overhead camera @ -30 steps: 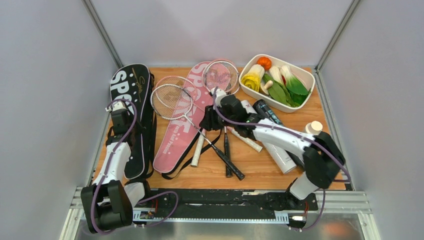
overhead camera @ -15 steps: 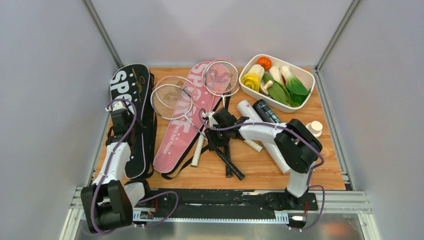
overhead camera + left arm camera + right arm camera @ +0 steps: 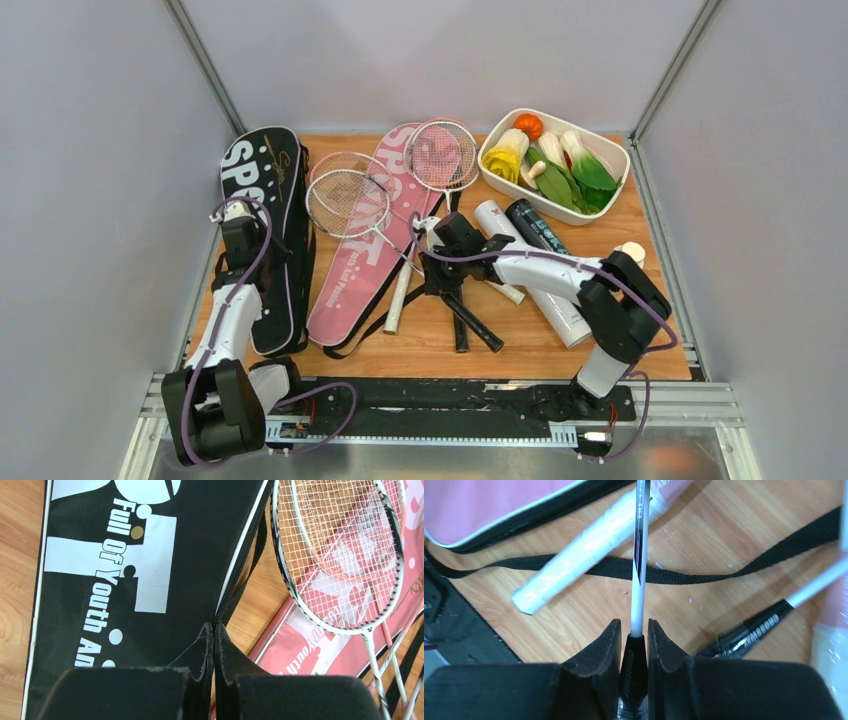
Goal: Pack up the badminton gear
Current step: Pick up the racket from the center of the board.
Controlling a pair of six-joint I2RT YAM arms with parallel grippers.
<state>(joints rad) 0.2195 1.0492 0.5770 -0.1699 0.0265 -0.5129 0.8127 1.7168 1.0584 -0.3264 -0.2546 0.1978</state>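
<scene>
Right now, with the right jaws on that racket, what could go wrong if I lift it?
1. The right gripper pinches the racket only at its handle end, so the long shaft may pivot or slip.
2. A black strap lies under the shaft and could snag.
3. Its head overlaps the pink cover beside a second racket, which may get dragged.

Lighting even and bright on my feeds, no harsh glare.
Soft diffuse overhead light, faint shadows under the arms. Both wrist views sharp past the fingertips; right gripper and left gripper bodies nearest the lens go soft and dark.
</scene>
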